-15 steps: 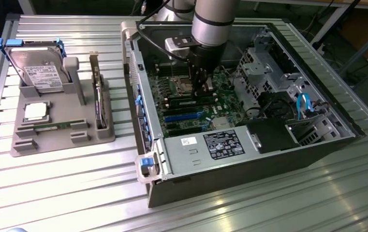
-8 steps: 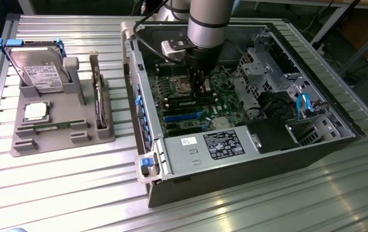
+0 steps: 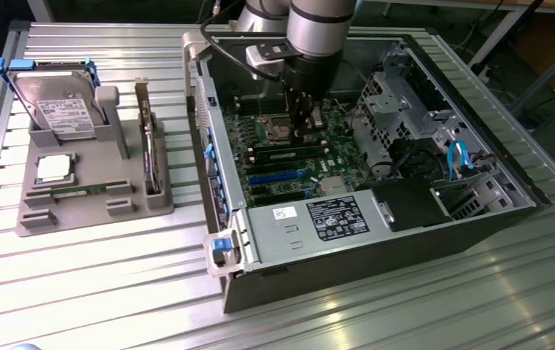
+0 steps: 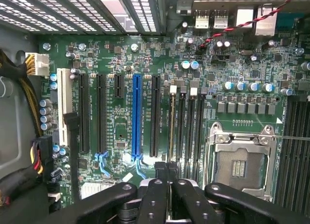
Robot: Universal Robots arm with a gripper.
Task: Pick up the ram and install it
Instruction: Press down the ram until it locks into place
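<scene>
The gripper (image 3: pixel 305 135) is down inside the open PC case (image 3: pixel 472 219), right over the motherboard (image 3: pixel 287 171) near the case's back wall. In the wrist view its fingers (image 4: pixel 162 178) look pinched nearly together with nothing obvious between them. A ram (image 3: pixel 284 155) stick sits in a slot just beside the empty CPU socket (image 4: pixel 240 162).

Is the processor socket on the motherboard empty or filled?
Empty: the processor socket shows bare contacts inside its metal frame, no chip.
</scene>
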